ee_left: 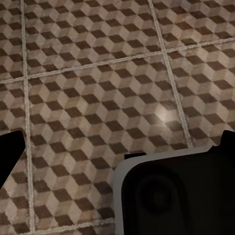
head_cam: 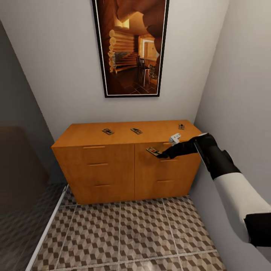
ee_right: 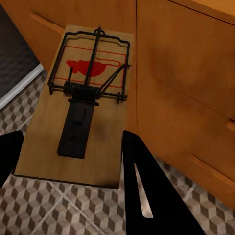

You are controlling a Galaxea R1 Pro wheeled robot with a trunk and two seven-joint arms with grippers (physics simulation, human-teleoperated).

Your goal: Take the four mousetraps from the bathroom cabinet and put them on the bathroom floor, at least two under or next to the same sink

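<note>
The right pincer [head_cam: 160,153] pinches a mousetrap [head_cam: 153,151] by its board's end, off the cabinet [head_cam: 113,165]. It looks light, stiff; avoid the wire.

The orange-brown cabinet [head_cam: 113,165] stands on the cube-patterned bathroom floor [head_cam: 124,233], against the wall. Three mousetraps lie flat on its top, well apart. From the top's centre, one [head_cam: 108,131] sits toward nine o'clock, another [head_cam: 136,131] lies just past centre toward three o'clock, and the third [head_cam: 181,127] rests near the far corner at about two o'clock.
</note>
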